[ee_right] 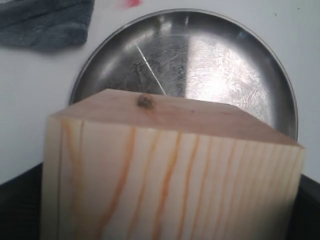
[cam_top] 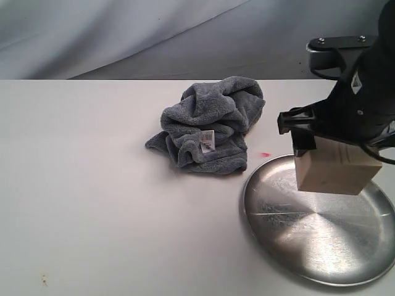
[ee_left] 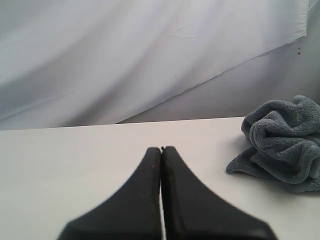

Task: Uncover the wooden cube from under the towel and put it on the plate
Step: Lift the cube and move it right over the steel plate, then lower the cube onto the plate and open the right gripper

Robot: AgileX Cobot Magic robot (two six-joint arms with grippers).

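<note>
**Exterior view.** A white flat worktop [cam_top: 92, 203] carries the items. A dark grey plush towel [cam_top: 213, 120] lies crumpled in a heap near the middle of the worktop, with its small white care tag [cam_top: 207, 140] facing the camera. A large round shiny silver metal plate [cam_top: 290, 246] rests on the worktop to the right of the towel, near it but apart. A small pink mark [cam_top: 265, 154] sits on the worktop between the two. The black right pincer [cam_top: 333, 148] is clamped on a pale, light-tan pine wooden cube [cam_top: 336, 176], gripping it at its upper part. The wooden cube is fully uncovered, clear of the towel and positioned over the rear part of the plate. Contact between its underside and the plate cannot be confirmed.

**Left wrist view.** The black left pincer [ee_left: 161, 150] has its two fingers pressed together, with nothing between them. It is above bare worktop. The towel lies off to one side, well apart from the fingertips. A pale grey draped cloth backdrop [ee_left: 125, 55] stands behind the worktop.

**Right wrist view.** The wooden cube fills the foreground, with orange grain lines on one face and a small dark knot [ee_right: 145, 101] on the adjacent face. The plate lies beyond it, showing faint scratches. One corner of the towel is at the frame edge.
</note>
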